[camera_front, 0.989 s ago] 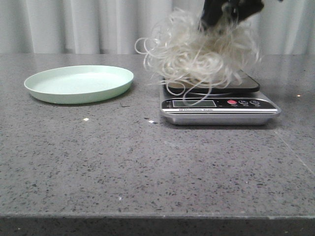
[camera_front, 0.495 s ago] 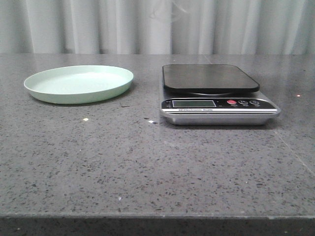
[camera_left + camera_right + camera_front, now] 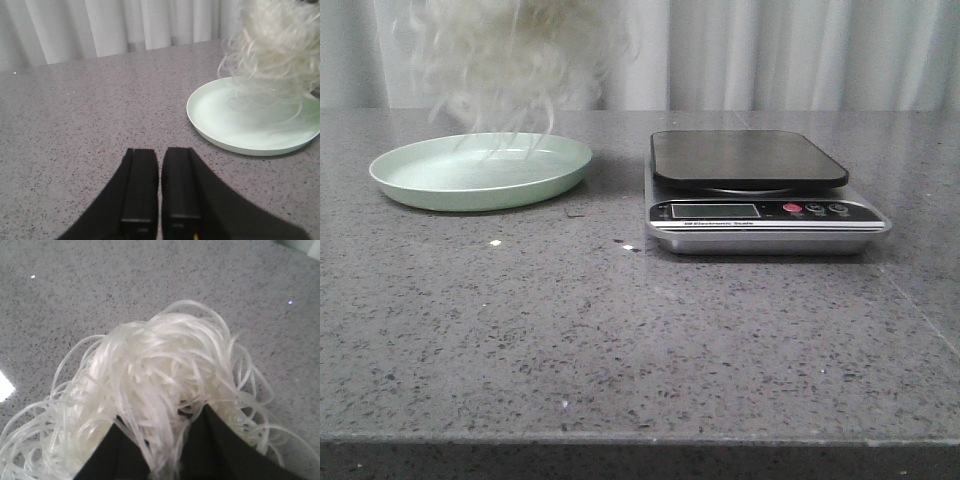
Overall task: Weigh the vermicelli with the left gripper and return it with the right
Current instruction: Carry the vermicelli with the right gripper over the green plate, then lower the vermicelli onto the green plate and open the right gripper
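The vermicelli (image 3: 510, 55), a fluffy whitish tangle of noodle strands, hangs in the air just above the pale green plate (image 3: 430, 185) at the left of the table; its loose ends dangle near the plate's far rim. My right gripper (image 3: 161, 427) is shut on the vermicelli (image 3: 150, 375); the gripper itself is out of the front view. My left gripper (image 3: 160, 155) is shut and empty, low over the bare table beside the plate (image 3: 220, 130), with the vermicelli (image 3: 275, 45) above the plate. The scale (image 3: 760, 190) stands at centre right with nothing on its black platform.
A pale curtain runs behind the table. A few small crumbs (image 3: 495, 242) lie on the grey speckled tabletop in front of the plate and scale.
The vermicelli was lifted off the scale a second ago, went out of the front view, and now hangs over the green plate at the left. The scale platform is bare.
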Motion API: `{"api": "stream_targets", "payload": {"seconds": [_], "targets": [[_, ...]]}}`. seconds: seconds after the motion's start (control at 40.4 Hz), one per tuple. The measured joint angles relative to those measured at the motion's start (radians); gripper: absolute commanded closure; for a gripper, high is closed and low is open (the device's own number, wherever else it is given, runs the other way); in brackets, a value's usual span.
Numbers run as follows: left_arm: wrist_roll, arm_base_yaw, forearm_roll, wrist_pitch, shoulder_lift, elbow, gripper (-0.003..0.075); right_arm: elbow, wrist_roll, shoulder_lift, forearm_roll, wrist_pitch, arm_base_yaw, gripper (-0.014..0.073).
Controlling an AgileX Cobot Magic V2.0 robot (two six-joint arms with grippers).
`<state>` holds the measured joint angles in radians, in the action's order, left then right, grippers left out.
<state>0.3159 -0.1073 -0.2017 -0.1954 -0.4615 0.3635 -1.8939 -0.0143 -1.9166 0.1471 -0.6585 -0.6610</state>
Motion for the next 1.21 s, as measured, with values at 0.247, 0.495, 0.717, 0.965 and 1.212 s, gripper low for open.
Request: {"api": "stream_targets", "payload": {"seconds": [0.247,0.495,0.717,0.965,1.212], "targets": [[0.000,0.000,0.000,0.006,0.000,0.000,0.0583,0.000,0.000,-0.121,0.011,0.049,-0.014,0.0442],[0.000,0.000,0.000,0.006,0.000,0.000,0.0583,0.000,0.000,-0.163,0.043,0.075,-0.014,0.0442],[0.000,0.000,0.000,0.006,0.000,0.000,0.0583,-0.002,0.000,-0.162,0.045,0.075,-0.014,0.0432],[0.000,0.000,0.000,0.006,0.000,0.000,0.0583,-0.002,0.000,-0.162,0.045,0.065,-0.014,0.0155],[0.000,0.000,0.000,0.006,0.000,0.000,0.0583,-0.004,0.000,-0.120,0.043,0.008,-0.014,0.0099]]}}
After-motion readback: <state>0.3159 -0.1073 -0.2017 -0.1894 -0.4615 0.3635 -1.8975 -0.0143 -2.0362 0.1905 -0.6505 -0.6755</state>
